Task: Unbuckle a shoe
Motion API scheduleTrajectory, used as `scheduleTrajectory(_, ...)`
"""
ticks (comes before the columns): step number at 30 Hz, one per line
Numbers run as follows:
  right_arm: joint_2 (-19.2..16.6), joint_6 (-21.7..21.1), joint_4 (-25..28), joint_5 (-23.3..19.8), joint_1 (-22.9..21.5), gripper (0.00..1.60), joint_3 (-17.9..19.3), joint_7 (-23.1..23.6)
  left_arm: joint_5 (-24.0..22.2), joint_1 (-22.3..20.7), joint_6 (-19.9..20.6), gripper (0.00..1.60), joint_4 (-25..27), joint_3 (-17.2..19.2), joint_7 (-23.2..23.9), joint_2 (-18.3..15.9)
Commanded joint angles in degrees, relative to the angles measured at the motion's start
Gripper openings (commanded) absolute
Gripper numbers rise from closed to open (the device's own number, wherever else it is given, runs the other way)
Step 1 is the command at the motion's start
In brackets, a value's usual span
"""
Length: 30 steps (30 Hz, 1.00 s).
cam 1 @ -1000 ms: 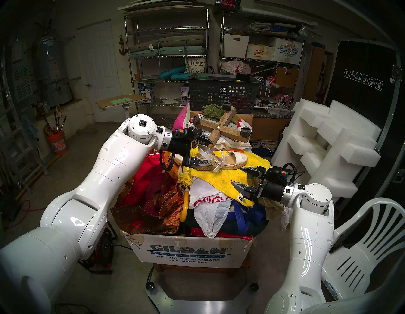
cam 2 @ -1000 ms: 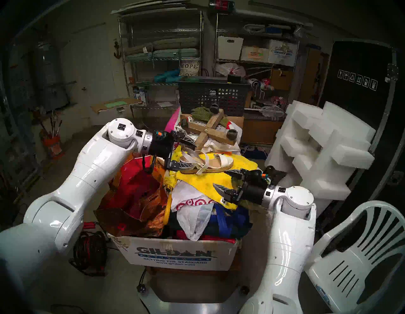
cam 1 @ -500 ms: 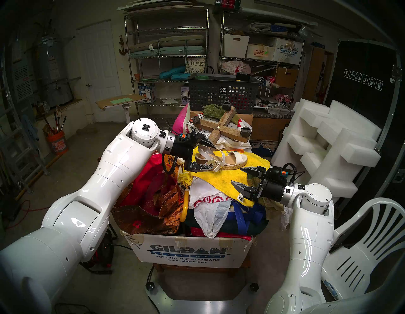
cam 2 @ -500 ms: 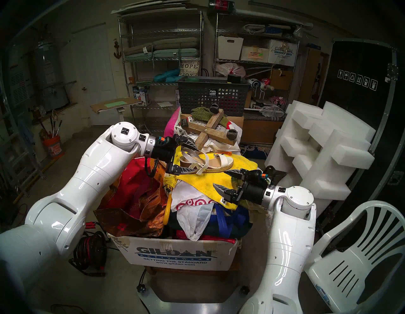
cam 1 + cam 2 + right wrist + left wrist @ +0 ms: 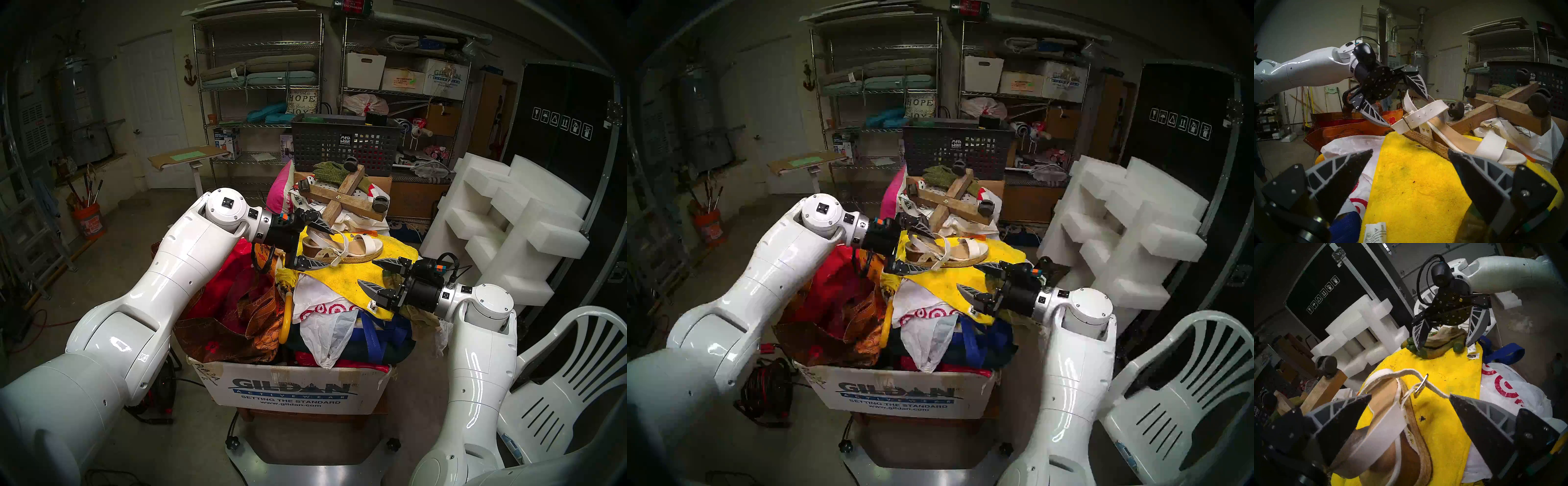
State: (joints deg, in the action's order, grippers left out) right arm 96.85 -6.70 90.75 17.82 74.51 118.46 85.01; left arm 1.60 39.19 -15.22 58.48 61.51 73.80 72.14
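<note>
Right now the shoe [image 5: 342, 249], a cream-white strappy sandal with a jute-wrapped sole, lies on its sole on a yellow towel [image 5: 353, 281] that tops a heap of bags in a cardboard box [image 5: 291, 390]. Its heel sits toward the towel's left edge and its wide toe band toward the far right corner.

Spread wide, the left gripper [image 5: 314, 246] brackets the heel end of the shoe: one finger hangs over the heel strap on the far side, the other lies low along the near side of the sole. In the left wrist view the ankle strap runs through the small metal buckle [image 5: 1421, 385], and the strap's free end reaches the tip of the finger at the lower right of that view; whether they actually touch I cannot tell. Nothing is gripped.

Equally wide and empty, the right gripper [image 5: 369, 273] stands at the towel's near right edge, pointing across toward the shoe and well apart from it. Beneath and behind its fingers lie green-fingered work gloves [image 5: 1432, 346].

Beyond the shoe a wooden cross with caster wheels [image 5: 344, 195] rests on white plastic bags, and a white bag with red rings [image 5: 325, 309] spills out from under the towel's near edge.
</note>
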Motion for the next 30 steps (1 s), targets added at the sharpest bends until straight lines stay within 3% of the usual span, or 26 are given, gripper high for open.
scheduleTrajectory(1,0.1,0.0,0.7,-0.5,-0.6,1.6,0.1,0.0,0.8,-1.7,-0.4,1.47,-0.4,-0.1,-0.5,0.5)
scheduleTrajectory(11,0.1,0.0,0.7,-0.5,-0.6,1.6,0.1,0.0,2.1,-1.9,-0.2,1.25,-1.0,0.2,-0.7,1.1)
scheduleTrajectory(24,0.1,0.0,0.7,-0.5,-0.6,1.6,0.1,0.0,1.3,-3.1,1.4,1.17,-2.2,0.8,0.5,1.9)
scheduleTrajectory(25,0.1,0.0,0.7,-0.5,-0.6,1.6,0.1,0.0,1.2,-3.2,1.5,1.12,-2.3,0.8,0.5,1.9)
scheduleTrajectory(27,0.1,0.0,0.7,-0.5,-0.6,1.6,0.1,0.0,1.3,-3.5,1.5,0.8,-2.8,0.9,0.7,2.1)
scheduleTrajectory(30,0.1,0.0,0.7,-0.5,-0.6,1.6,0.1,0.0,1.5,-3.8,1.3,0.69,-3.6,0.9,0.7,2.3)
